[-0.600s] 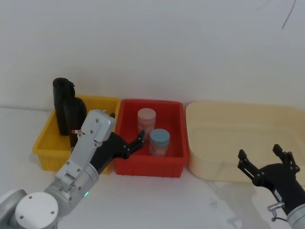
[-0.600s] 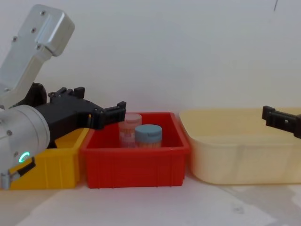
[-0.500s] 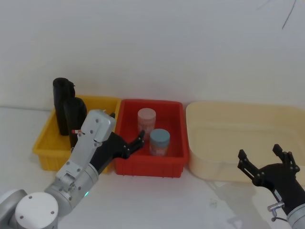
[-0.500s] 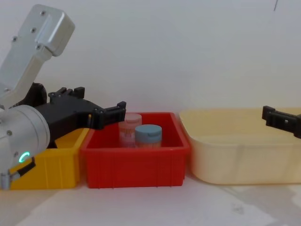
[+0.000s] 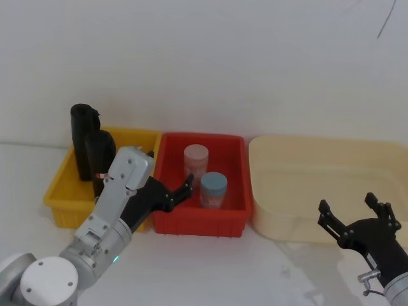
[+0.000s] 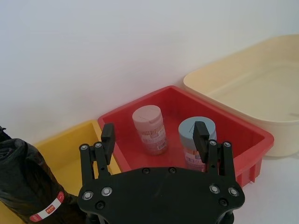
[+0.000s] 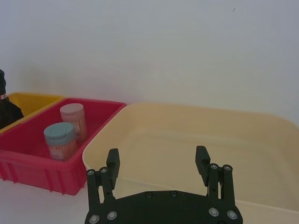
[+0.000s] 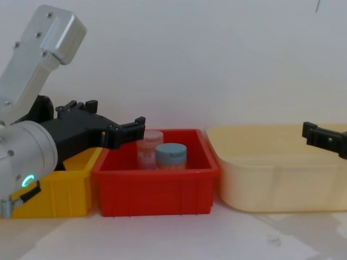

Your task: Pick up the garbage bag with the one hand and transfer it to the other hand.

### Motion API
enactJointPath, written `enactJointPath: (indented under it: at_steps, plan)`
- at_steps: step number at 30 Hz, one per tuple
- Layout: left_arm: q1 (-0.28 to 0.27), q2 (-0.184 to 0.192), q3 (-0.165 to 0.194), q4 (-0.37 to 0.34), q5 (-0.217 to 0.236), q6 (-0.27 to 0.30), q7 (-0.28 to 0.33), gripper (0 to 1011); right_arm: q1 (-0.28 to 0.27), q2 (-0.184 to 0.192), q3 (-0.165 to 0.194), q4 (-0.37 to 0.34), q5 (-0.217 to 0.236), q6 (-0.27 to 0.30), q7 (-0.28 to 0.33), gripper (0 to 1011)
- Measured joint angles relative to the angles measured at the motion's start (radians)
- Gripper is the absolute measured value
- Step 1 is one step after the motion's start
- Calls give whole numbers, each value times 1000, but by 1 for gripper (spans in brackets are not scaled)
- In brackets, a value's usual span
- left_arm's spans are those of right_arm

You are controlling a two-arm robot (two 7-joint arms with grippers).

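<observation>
Two black garbage bag rolls stand upright in the yellow bin (image 5: pixel 58 191): a taller one (image 5: pixel 81 140) at the back and a nearer one (image 5: pixel 101 155) with a red-and-white label, also seen close up (image 6: pixel 28 186). My left gripper (image 5: pixel 171 173), on the arm with the green ring (image 8: pixel 27 180), hangs open over the front of the yellow and red bins, just right of the nearer roll, holding nothing (image 6: pixel 155 132) (image 8: pixel 116 112). My right gripper (image 5: pixel 347 203) stands open and empty at the front of the cream tub (image 7: pixel 157 155).
The red bin (image 5: pixel 223 141) between the yellow bin and the cream tub (image 5: pixel 319 148) holds a pink-lidded jar (image 5: pixel 196 156) and a blue-lidded jar (image 5: pixel 213 187). A white wall stands right behind the bins. Bare white table lies in front of them.
</observation>
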Motion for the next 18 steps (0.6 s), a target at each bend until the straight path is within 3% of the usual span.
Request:
enactJointPath:
  at_steps: [18]
  plan:
    - [0,0,0,0,0,0,0,1001,0,0,0,0,0,0,0,1000]
